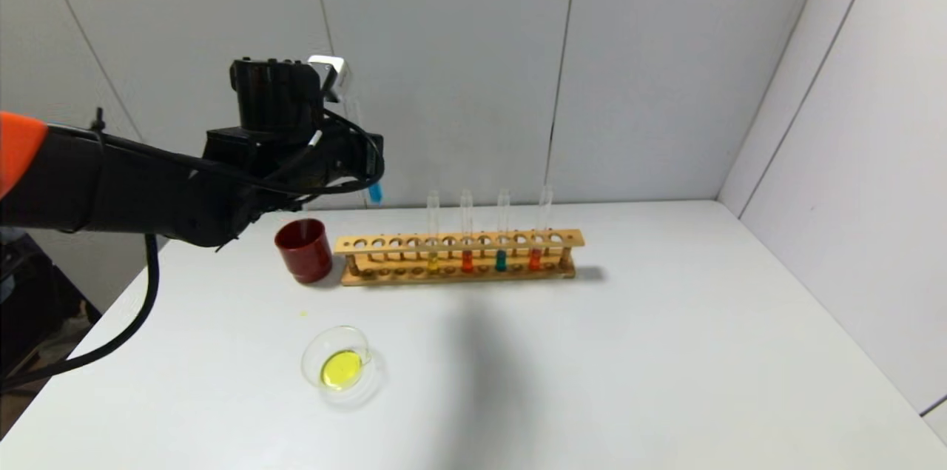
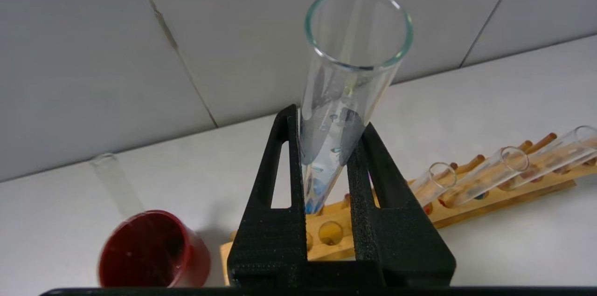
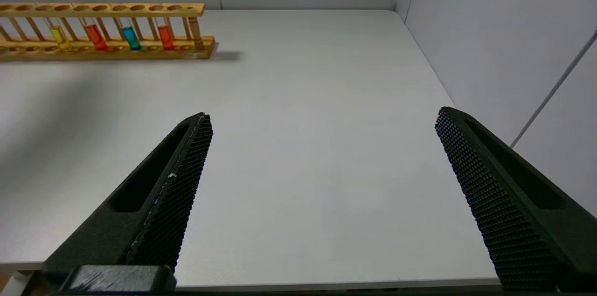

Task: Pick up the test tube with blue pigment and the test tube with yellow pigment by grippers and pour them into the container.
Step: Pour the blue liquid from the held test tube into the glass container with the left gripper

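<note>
The white table [image 1: 629, 351] spreads under me, with the wooden rack [image 1: 459, 257] along its far side holding four tubes — amber-yellow, orange-red, teal and orange-red again. Beside the rack's left end stands the dark red cup [image 1: 304, 250], with one seemingly empty tube leaning in it. Nearer me sits the container [image 1: 342, 366], a yellow pool already in its bottom, so I judge the yellow pour done and the blue one in hand. My left gripper [image 2: 326, 165] hangs high above the cup and the rack's left end, fingers clamped on the test tube with blue pigment [image 2: 343, 100], which is upright, mouth up, its blue tip poking out below. Next I must carry it over the dish, then tip it slowly — lip above the glass rim. My right gripper [image 3: 322, 156] idles spread wide over bare table.
</note>
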You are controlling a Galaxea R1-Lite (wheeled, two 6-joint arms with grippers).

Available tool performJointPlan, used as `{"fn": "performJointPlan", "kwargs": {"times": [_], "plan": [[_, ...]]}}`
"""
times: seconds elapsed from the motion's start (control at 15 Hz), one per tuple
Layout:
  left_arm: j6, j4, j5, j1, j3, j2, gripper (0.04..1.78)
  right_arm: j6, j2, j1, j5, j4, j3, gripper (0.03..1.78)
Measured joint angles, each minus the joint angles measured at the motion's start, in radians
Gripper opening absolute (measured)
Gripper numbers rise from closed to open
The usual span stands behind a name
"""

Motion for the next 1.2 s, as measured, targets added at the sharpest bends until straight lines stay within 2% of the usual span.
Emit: {"fn": "performJointPlan", "kwargs": {"times": [0.33,0.47,0.6,0.87,1.07,1.2], "plan": [[0.051,0.001,-0.026,0.035,0.14,-0.149,0.31,0.0,0.0,0.0,0.0,0.0,0.0,1.75],[0.086,0.0,-0.085,0.095,0.244,-0.218,0.31,0.0,0.0,0.001,0.0,0.0,0.0,1.75],[0.158,-0.01,-0.177,0.198,0.353,-0.282,0.31,0.0,0.0,0.0,0.0,0.0,0.0,1.75],[0.357,-0.102,-0.455,0.393,0.497,-0.363,0.31,0.0,0.0,0.001,0.0,0.0,0.0,1.75],[0.566,-0.116,-0.67,0.456,0.503,-0.351,0.31,0.0,0.0,0.001,0.0,0.0,0.0,1.75],[0.709,-0.104,-0.728,0.469,0.477,-0.32,0.31,0.0,0.0,0.0,0.0,0.0,0.0,1.75]]}}
